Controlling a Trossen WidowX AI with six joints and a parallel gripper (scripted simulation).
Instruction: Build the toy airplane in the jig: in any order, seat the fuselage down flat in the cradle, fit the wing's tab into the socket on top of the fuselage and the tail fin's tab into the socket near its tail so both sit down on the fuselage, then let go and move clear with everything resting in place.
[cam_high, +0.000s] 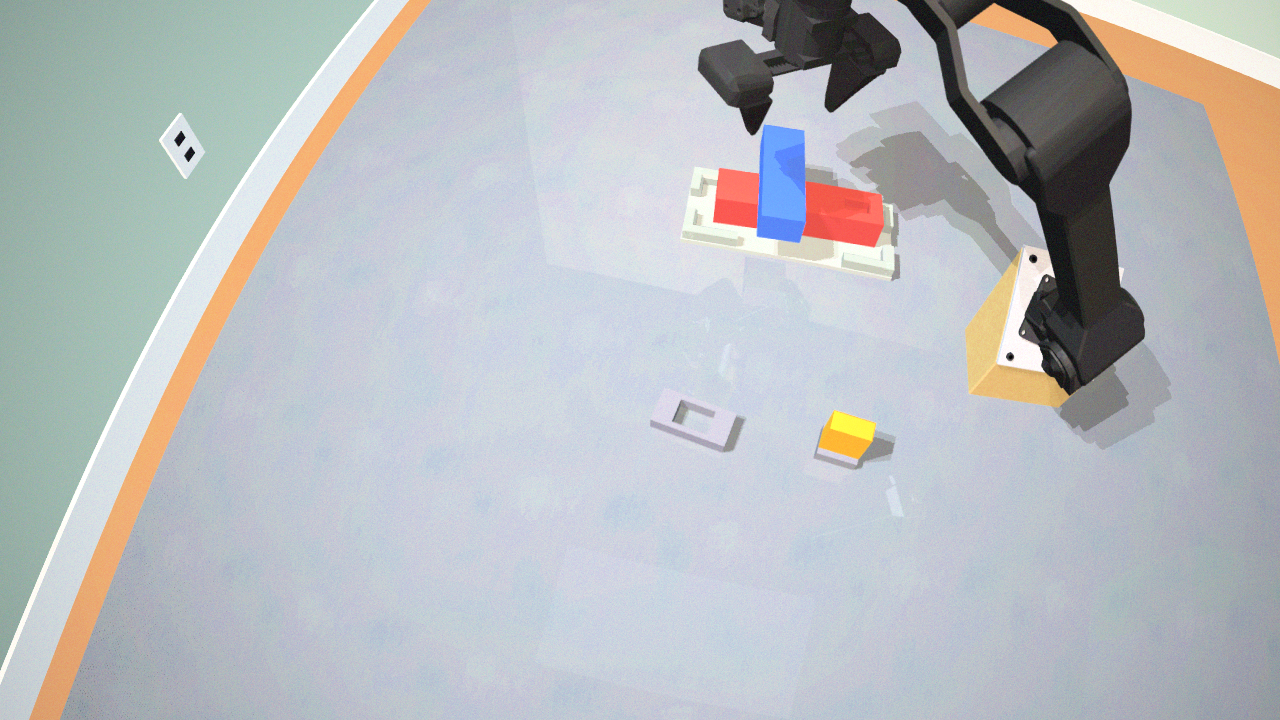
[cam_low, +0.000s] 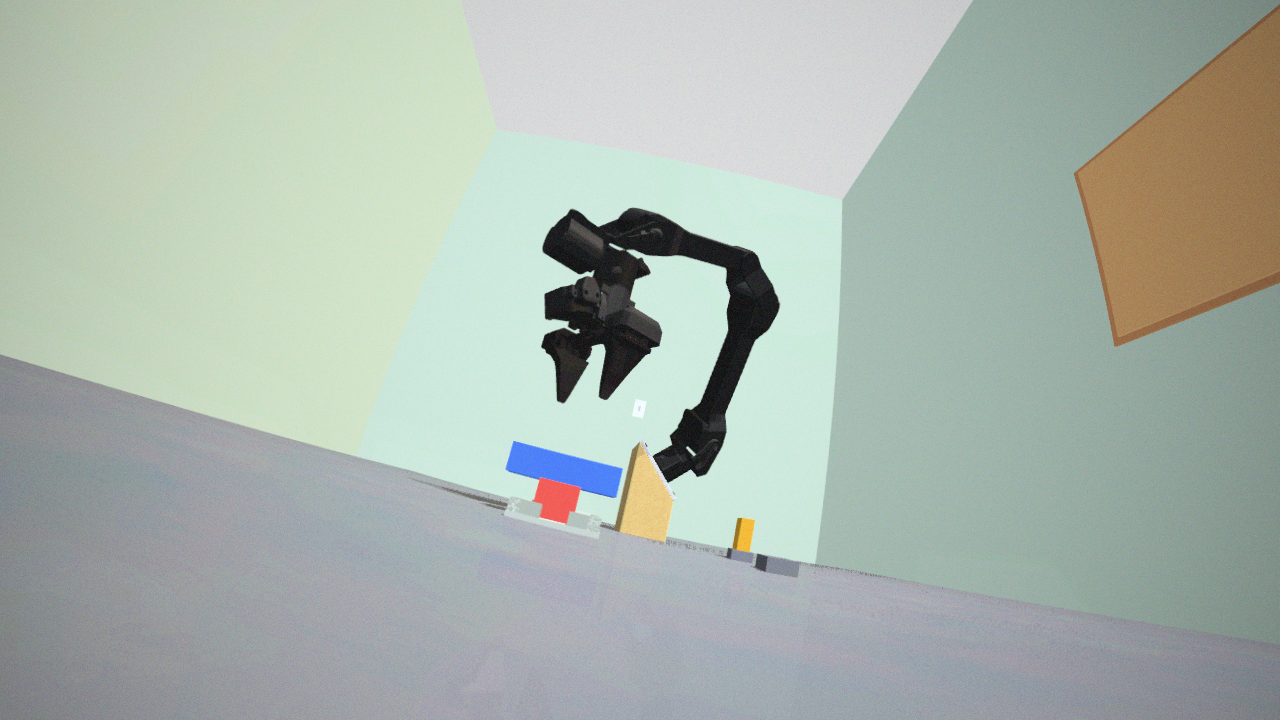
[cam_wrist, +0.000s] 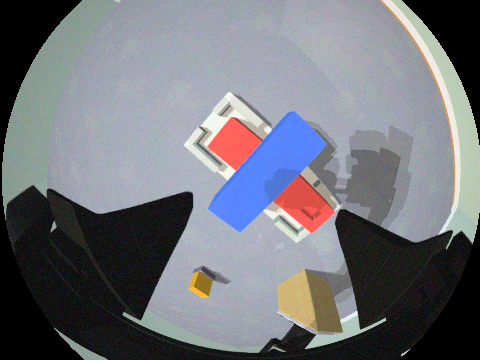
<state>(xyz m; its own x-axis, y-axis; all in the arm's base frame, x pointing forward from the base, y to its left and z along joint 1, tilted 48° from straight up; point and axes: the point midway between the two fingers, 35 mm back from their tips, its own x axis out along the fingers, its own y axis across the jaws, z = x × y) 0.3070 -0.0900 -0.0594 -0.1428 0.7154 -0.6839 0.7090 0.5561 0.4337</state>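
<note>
The red fuselage (cam_high: 841, 214) (cam_low: 556, 501) (cam_wrist: 234, 142) lies in the pale cradle (cam_high: 814, 254) (cam_low: 583, 522) (cam_wrist: 250, 114) and looks flat. The blue wing (cam_high: 781, 192) (cam_low: 562, 468) (cam_wrist: 267, 170) lies across its top with no visible gap; its tab is hidden. The tail socket (cam_high: 856, 205) (cam_wrist: 310, 212) is empty. The yellow tail fin (cam_high: 847, 433) (cam_low: 743, 534) (cam_wrist: 201, 284) stands upright in a small grey holder (cam_high: 838, 457) (cam_low: 740, 555). My gripper (cam_high: 792, 121) (cam_low: 582, 399) (cam_wrist: 269, 210) is open and empty, above the wing and clear of it.
An empty grey holder (cam_high: 684, 433) (cam_low: 776, 565) with a rectangular opening lies beside the tail fin's holder. The tan wedge-shaped arm base (cam_high: 987, 349) (cam_low: 642, 510) (cam_wrist: 300, 295) stands near the cradle's tail end.
</note>
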